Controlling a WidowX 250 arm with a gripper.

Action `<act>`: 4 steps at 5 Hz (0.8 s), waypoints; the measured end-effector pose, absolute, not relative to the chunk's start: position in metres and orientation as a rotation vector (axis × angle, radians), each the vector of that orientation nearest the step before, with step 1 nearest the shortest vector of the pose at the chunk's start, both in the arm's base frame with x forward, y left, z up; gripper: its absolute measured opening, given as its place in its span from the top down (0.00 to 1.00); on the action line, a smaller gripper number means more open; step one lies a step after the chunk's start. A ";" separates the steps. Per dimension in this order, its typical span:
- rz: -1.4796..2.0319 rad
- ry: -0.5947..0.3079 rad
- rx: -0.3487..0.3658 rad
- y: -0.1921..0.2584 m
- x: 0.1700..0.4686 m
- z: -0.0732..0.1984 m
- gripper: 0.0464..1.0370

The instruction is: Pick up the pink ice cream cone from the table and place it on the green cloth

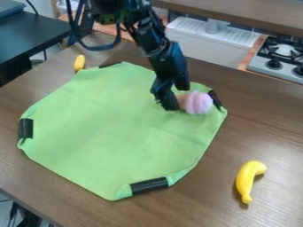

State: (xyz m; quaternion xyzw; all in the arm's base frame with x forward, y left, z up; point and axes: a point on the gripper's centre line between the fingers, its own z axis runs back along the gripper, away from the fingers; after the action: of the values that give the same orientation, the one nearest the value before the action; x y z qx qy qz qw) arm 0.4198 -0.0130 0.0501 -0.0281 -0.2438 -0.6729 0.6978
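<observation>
Toy ice cream cone low at the gripper, on a green cloth

Toy ice cream cone [198, 103], with a pink swirled top and a tan base, on the right-hand part of a green cloth [103, 119]. Lying on its side, tan end towards the black gripper [170, 106] and right up against it in the view. The gripper is at least partly open; impossible to tell whether gripping. Just beside the pink top, a black strip [216, 99] along a folded edge of the cloth.

Spread over a brown wooden desk [281, 133], the cloth with many-sided outline and some turned-in edges. More black strips at the left edge [25, 128], near edge [149, 185] and far edge [110, 64]. Off the cloth to the right, a curved yellow banana [247, 179] with a dark shadow beside it. Near the cloth's upper left edge, a small yellow-orange object [79, 63], too small to name surely.

Coming in from the top, the black robot arm [155, 44], sloping down over the cloth, with a dark cable [98, 48] looping beside it. Behind, a white unit with a ribbed top [237, 37] and a stove [255, 65]; at upper left, a dark table [29, 37]
</observation>
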 end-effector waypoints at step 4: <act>-1.312 -0.416 -0.175 0.048 0.375 0.111 0.04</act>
State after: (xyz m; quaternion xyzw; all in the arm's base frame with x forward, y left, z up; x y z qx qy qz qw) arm 0.3748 0.0484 0.1108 -0.0805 -0.1915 -0.6048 0.7688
